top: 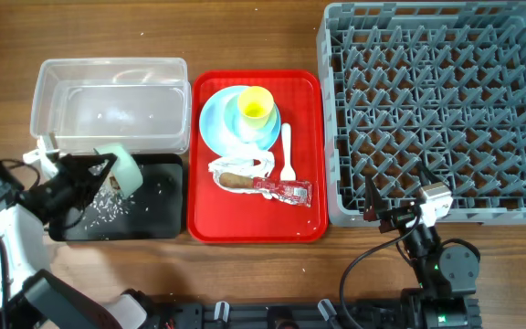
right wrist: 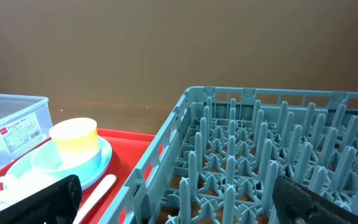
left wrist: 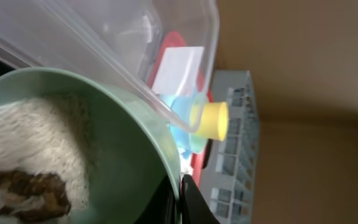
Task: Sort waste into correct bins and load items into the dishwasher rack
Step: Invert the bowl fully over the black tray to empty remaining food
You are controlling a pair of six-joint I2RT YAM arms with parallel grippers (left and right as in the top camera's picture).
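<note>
My left gripper (top: 108, 175) is shut on the rim of the pale green bowl (top: 123, 169), tipped over the black tray (top: 158, 224). In the left wrist view the bowl (left wrist: 123, 155) holds white rice and a brown scrap (left wrist: 23, 193), and the jaws (left wrist: 180, 199) pinch its rim. Rice grains (top: 103, 208) lie in the black tray. The clear tub (top: 108, 96) stands behind it. The yellow cup (top: 255, 105) sits in a light blue bowl on the light blue plate (top: 213, 123). Crumpled paper (top: 237, 169) and a red sauce packet (top: 286, 190) lie beside them. My right gripper (top: 393, 212) is open by the grey rack (top: 441, 110).
The flat red tray (top: 256, 233) lies between the bins and the rack and also holds a white fork (top: 287, 151). In the right wrist view the rack (right wrist: 260, 155) fills the right and the cup (right wrist: 74, 138) sits at the left.
</note>
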